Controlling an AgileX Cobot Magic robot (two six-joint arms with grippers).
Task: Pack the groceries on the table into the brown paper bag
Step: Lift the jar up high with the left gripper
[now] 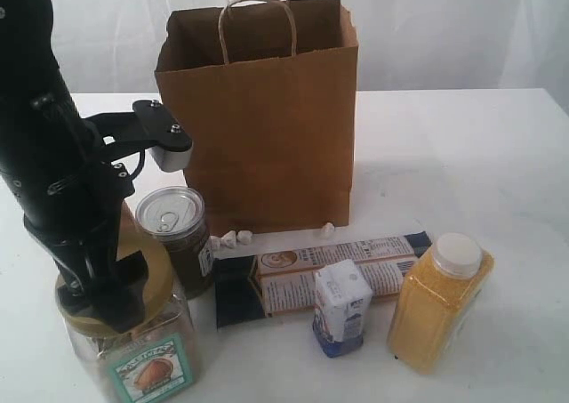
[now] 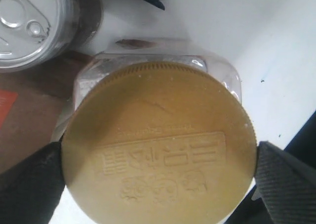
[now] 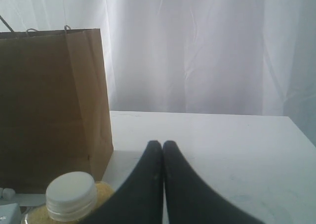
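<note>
Soft, even light fills the exterior view; the table (image 1: 498, 154) and the curtain (image 1: 444, 29) behind it wash out nearly to white. The brown paper bag (image 1: 267, 127) drops only a faint, soft-edged shadow toward the table's near edge. The dark pull-tab can (image 1: 173, 234) carries a bright sheen on its top, while the left arm (image 1: 53, 172) is so black that its detail sinks. In the left wrist view the tan lid (image 2: 158, 145) is crisp (its embossed marks show clearly), yet the left gripper's fingers (image 2: 281, 179) blur. The right wrist view is backlit: the bag turns murky, and the right gripper's fingers (image 3: 148, 184) and the white cap (image 3: 71, 194) are out of focus.
</note>
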